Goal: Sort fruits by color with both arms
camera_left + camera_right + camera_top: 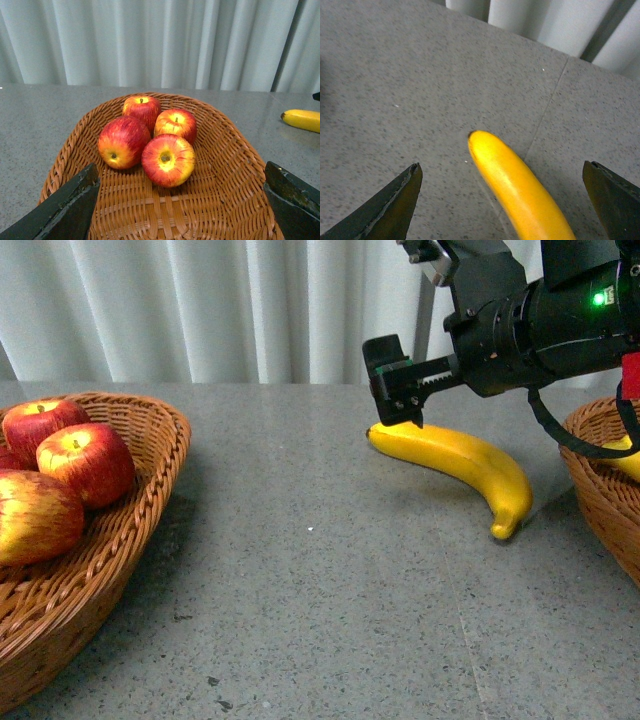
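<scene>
I count four red apples (168, 160), heaped together at nine o'clock. Two bananas: one whole banana (470, 465) towards one o'clock, and a second banana (625, 458), only a yellow sliver showing, at three o'clock. Two wicker baskets: the near basket (150, 500) at nine o'clock, the far basket (600, 485) at three.

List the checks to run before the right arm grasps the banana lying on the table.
1. Right end effector open: ok, fingers spread wide in its wrist view.
2. Banana centred between the fingers: ok, its end sits midway.
3. Fingers low enough around the banana: not yet; front view shows them right above its end.
4. Room in right basket: cannot tell, mostly out of frame.
5. Left end effector empty and clear: ok, open, facing the apples in the left basket.
</scene>
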`<state>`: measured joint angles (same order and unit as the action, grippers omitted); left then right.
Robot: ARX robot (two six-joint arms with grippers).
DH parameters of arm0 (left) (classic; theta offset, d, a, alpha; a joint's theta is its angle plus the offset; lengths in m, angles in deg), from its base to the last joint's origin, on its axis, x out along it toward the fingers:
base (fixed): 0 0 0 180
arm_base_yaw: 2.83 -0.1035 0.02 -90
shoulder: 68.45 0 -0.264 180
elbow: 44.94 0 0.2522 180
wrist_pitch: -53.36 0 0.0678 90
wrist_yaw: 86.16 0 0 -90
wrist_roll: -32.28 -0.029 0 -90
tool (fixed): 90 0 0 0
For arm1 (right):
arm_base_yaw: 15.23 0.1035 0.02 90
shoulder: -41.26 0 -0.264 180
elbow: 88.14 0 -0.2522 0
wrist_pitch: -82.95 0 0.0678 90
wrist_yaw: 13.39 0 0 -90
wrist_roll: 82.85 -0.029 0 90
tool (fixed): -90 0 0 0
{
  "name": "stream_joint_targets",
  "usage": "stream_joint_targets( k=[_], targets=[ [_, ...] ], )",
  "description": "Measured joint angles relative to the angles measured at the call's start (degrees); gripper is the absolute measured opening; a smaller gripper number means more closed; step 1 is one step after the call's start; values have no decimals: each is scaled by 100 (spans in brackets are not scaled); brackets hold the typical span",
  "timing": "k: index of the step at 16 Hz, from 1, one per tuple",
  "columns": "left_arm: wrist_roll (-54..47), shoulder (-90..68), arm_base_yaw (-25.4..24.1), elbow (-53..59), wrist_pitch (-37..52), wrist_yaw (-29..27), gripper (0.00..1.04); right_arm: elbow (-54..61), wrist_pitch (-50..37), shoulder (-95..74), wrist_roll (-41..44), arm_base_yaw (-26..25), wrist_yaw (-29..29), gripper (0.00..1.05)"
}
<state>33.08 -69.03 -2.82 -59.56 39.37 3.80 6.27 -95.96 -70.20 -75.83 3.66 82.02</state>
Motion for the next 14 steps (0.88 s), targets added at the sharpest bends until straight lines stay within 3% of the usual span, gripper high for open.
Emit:
stream_joint_targets(
  k=[7, 14],
  targets=[
    [0, 0, 0, 0, 2, 0, 98, -588, 1346, -555, 625, -315, 221, 98],
    [0, 0, 0, 0, 2, 0, 98, -918, 1388, -909, 813, -271, -68, 98]
  ],
)
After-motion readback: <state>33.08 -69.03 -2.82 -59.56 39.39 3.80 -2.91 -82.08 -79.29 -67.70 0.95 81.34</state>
